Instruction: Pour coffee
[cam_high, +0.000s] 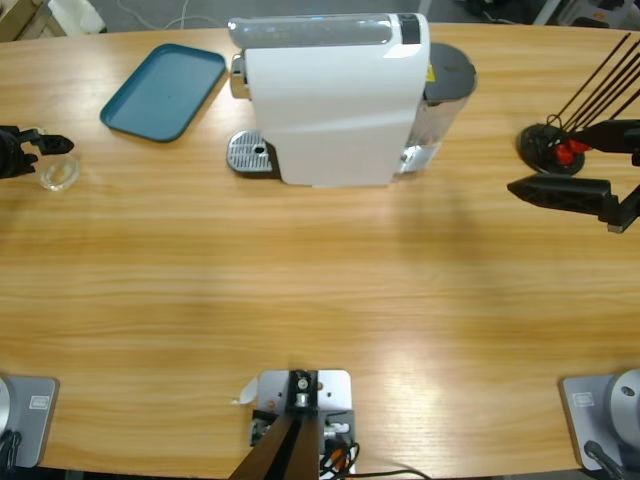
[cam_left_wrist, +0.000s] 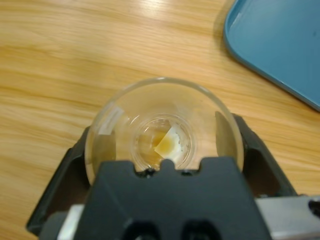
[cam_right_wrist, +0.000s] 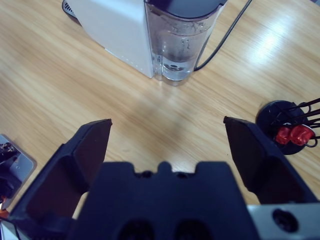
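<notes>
Left gripper (cam_left_wrist: 165, 150): two black jaws clamped on the sides of a small clear glass tumbler (cam_left_wrist: 164, 127), which stands upright on the long light-wood table (cam_high: 320, 290) at its left end in the high view. Inside the tumbler there is no coffee; the pale amber at the bottom is the wood table seen through the clear base (a lighter patch sits within it; what that patch is cannot be told). Beyond the left gripper and off to its right lies a teal rectangular plastic tray with rounded corners (cam_high: 165, 90), flat on the table and apart from the tumbler. Right gripper (cam_right_wrist: 167, 145): black jaws set wide apart, holding nothing, hanging above bare wood at the table's right end. Ahead of it stands a white box-shaped capsule coffee machine (cam_high: 335, 100) with a clear water tank (cam_right_wrist: 180, 45) at the end facing this gripper; a perforated silver drip grate (cam_high: 250, 153) sits at the machine's far end. A black cable (cam_right_wrist: 225, 35) runs from behind the tank. Near the right gripper's right jaw stands a black round-based wire rack (cam_right_wrist: 290, 122) carrying red capsules (cam_right_wrist: 292, 134).
</notes>
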